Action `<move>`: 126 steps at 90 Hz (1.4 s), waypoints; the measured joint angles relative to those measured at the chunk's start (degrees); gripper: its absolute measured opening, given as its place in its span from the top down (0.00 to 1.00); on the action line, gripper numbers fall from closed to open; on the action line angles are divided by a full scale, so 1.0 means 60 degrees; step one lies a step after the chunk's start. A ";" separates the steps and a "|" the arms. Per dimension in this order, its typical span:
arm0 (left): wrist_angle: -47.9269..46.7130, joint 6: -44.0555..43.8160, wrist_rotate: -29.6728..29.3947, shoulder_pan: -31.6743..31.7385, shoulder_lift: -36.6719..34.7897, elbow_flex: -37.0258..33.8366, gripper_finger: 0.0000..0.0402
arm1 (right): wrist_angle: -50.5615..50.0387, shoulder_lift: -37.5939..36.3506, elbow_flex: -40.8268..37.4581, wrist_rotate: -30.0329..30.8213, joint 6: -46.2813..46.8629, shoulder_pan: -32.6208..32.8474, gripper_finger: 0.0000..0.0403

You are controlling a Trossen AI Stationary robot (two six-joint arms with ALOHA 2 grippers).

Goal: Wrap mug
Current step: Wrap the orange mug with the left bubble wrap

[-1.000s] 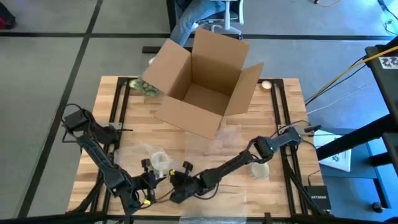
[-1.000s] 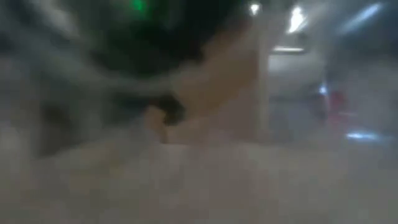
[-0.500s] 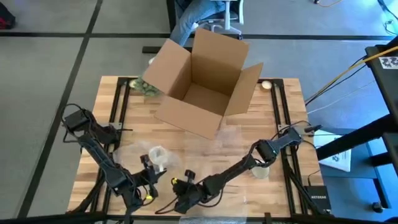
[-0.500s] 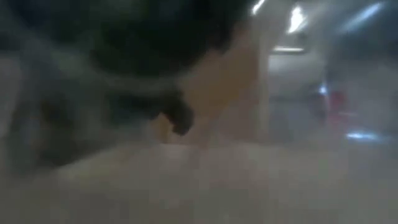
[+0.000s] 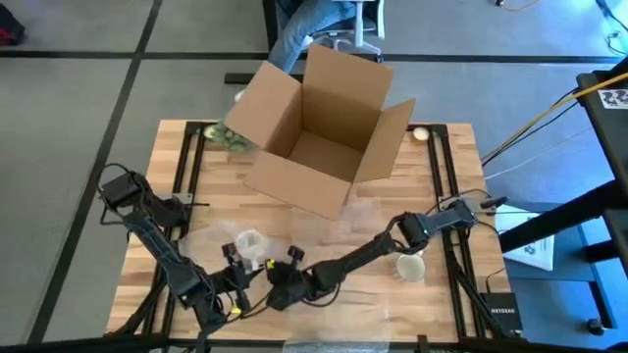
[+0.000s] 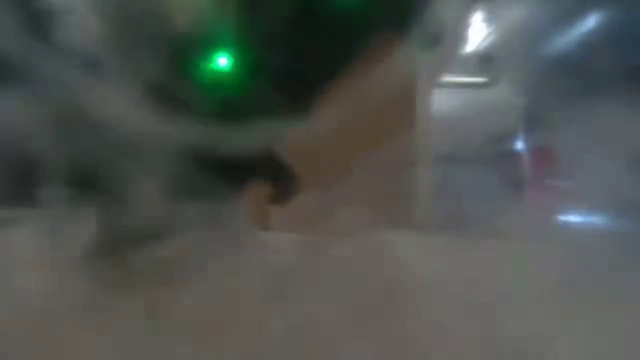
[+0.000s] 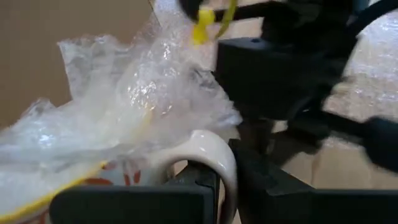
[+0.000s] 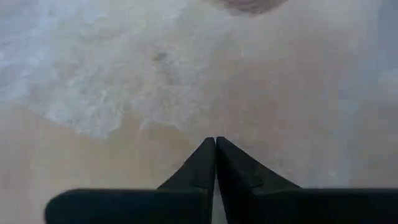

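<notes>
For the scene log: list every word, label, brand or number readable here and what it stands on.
"NETGEAR": on the small black box at the table's right edge, only just legible.
Red marks on the white ceramic mug, held by the left hand: too cut off to read.
Print on the white sheet right of the table: too small.

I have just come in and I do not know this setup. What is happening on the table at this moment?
Two robot arms are wrapping a mug in bubble wrap at the near edge of the wooden table. The left gripper is shut on the mug's handle, with the wrap draped loosely over the mug. The right gripper sits close beside it, its fingers pressed together. An open cardboard box waits at the far side, and a second cup stands to the right.
</notes>
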 joint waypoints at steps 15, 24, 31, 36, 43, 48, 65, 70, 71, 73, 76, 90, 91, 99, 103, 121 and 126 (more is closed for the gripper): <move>-0.0059 0.0095 0.0010 0.0156 0.0000 0.0000 0.97 | -0.0078 0.0060 0.0013 0.0039 0.0294 0.0379 1.00; -0.0148 0.0091 0.0043 0.0278 0.0000 0.0000 0.97 | -0.0049 0.0060 0.0017 -0.0208 0.0586 0.0629 1.00; -0.0234 0.0095 0.0061 0.0374 0.0000 -0.0007 0.97 | -0.0004 0.0060 0.0017 -0.0503 0.0800 0.0744 1.00; -0.0072 0.0086 0.0057 0.0446 0.0000 -0.0082 0.97 | -0.0012 0.0060 0.0017 -0.0606 0.0836 0.0776 1.00; 0.0349 -0.0084 0.0019 0.0518 0.0000 -0.0351 0.97 | -0.0017 0.0060 0.0017 -0.0611 0.0840 0.0797 1.00; 0.0780 -0.0253 -0.0052 0.0567 0.0000 -0.0610 0.97 | 0.0006 0.0060 0.0015 -0.0627 0.0834 0.0799 1.00; 0.2247 -0.0344 -0.0693 0.0593 0.0000 -0.1421 0.97 | 0.0088 0.0075 0.0006 -0.0681 0.0758 0.0801 1.00; 0.2806 -0.0342 -0.0727 0.0593 0.0000 -0.1602 0.97 | 0.0088 0.0075 0.0006 -0.0683 0.0754 0.0801 1.00; 0.2925 -0.0343 -0.0730 0.0594 0.0000 -0.1637 0.97 | 0.0089 0.0075 0.0005 -0.0683 0.0753 0.0801 1.00; 0.3175 -0.0346 -0.0732 0.0597 0.0001 -0.1705 0.97 | 0.0094 0.0075 0.0002 -0.0683 0.0753 0.0801 1.00; 0.3550 -0.0339 -0.0732 0.0597 0.0000 -0.1803 0.97 | 0.0102 0.0075 -0.0001 -0.0683 0.0753 0.0801 1.00; 0.4790 -0.0330 -0.0694 0.0582 0.0004 -0.2165 0.97 | 0.0133 0.0075 -0.0001 -0.0714 0.0623 0.0804 1.00; 0.4855 -0.0328 -0.0694 0.0575 0.0004 -0.2186 0.97 | 0.0135 0.0075 -0.0001 -0.0709 0.0592 0.0804 1.00; 0.4938 -0.0385 -0.0698 0.0541 0.0025 -0.2332 0.97 | 0.0175 0.0082 -0.0008 -0.0619 0.0506 0.0815 1.00; 0.4921 -0.0671 -0.0701 0.0543 0.0064 -0.2407 0.97 | 0.0191 0.0082 -0.0012 -0.0604 0.0502 0.0815 1.00; 0.5103 -0.1182 -0.0449 0.0520 0.0288 -0.2492 0.97 | 0.0226 0.0082 -0.0016 -0.0581 0.0393 0.0815 1.00; 0.5242 -0.0795 -0.0356 0.0520 0.0291 -0.2496 0.97 | 0.0230 0.0086 -0.0019 -0.0577 0.0338 0.0815 1.00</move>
